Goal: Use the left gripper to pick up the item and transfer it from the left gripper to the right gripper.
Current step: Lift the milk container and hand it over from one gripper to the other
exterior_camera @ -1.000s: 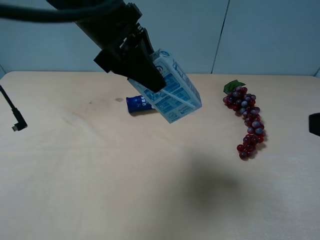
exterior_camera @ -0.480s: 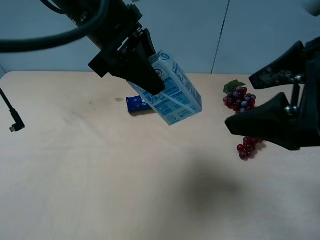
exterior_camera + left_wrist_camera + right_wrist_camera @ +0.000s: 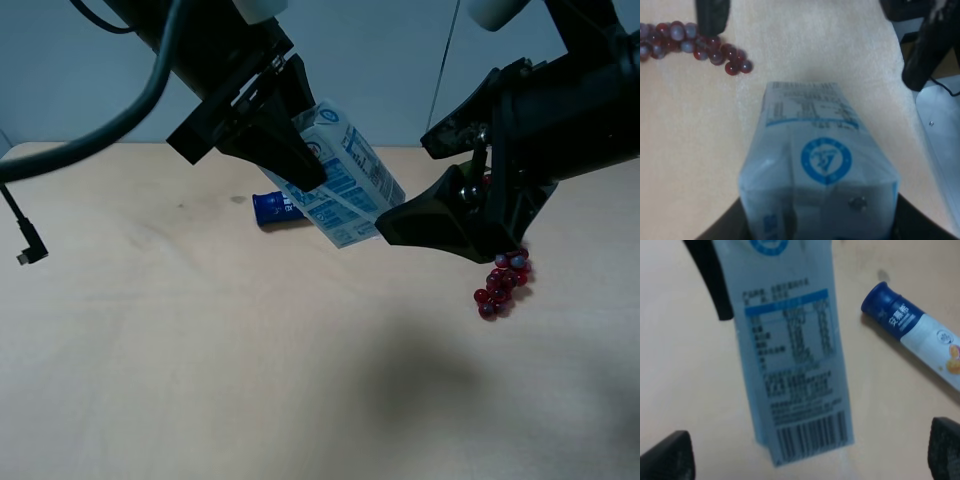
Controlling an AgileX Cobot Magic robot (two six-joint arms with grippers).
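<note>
Presently, mid-handover: the left gripper clamps the item aloft. The right gripper gapes beside it, seemingly not touching. Next it should straddle the free end, then close.

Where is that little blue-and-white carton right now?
The carton hangs tilted above the table, near the middle of the high view, clamped in the left gripper, with the open right gripper just to its right.

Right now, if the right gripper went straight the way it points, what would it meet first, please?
Probably the drink carton in the left gripper; its barcode end faces the open right gripper.
</note>
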